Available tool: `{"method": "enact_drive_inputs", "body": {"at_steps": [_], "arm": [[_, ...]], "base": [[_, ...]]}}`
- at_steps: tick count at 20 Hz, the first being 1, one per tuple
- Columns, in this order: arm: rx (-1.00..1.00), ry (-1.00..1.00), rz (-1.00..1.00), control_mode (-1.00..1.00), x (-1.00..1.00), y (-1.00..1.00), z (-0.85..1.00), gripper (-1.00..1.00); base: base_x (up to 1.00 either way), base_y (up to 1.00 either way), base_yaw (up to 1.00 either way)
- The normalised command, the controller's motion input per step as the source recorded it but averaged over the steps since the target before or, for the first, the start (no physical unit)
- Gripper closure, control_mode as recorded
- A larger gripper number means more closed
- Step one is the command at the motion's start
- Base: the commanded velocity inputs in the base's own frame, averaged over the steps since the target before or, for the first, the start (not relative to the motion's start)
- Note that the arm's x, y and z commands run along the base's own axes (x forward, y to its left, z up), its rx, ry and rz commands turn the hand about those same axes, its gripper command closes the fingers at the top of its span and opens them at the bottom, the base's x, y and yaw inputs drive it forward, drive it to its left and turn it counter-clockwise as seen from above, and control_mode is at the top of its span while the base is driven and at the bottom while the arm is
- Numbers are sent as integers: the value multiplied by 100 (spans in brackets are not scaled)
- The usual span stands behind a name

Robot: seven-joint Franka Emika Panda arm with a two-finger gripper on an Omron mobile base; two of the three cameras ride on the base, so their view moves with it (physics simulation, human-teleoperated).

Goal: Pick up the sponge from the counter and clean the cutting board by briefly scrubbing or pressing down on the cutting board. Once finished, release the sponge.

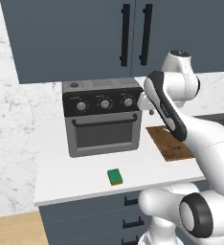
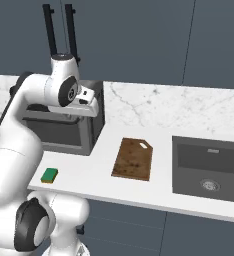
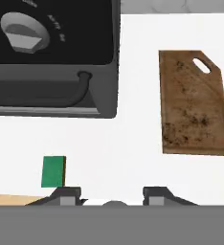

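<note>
The green sponge (image 1: pixel 115 176) (image 2: pixel 49 175) lies flat on the white counter (image 1: pixel 75 177) near its front edge, in front of the oven. In the hand view the sponge (image 3: pixel 53 171) sits low left, just beyond the left fingertip. The brown wooden cutting board (image 1: pixel 169 143) (image 2: pixel 133 159) (image 3: pixel 194 105) lies bare to the right of the oven, its notch at the far end. My gripper (image 3: pixel 113 194) hangs high above the counter between sponge and board, its two fingertips apart with nothing between them. The white hand (image 2: pixel 86 102) is level with the oven's top.
A dark toaster oven (image 1: pixel 103 117) (image 2: pixel 64 130) (image 3: pixel 51 57) with knobs and a door handle stands at the back of the counter. A dark grey sink basin (image 2: pixel 209 170) is sunk in to the right of the board. Blue-grey cabinets hang above.
</note>
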Motion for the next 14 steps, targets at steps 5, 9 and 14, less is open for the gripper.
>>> {"method": "enact_drive_inputs", "body": {"at_steps": [5, 9, 14], "arm": [[-1, 2, 0, -100, -68, -2, -49, -100], [2, -6, 0, -100, -100, -10, -54, -100], [-1, -11, -1, -100, -9, 13, -9, -100]], "base": [[0, 0, 0], [0, 0, 0], [0, 0, 0]]}}
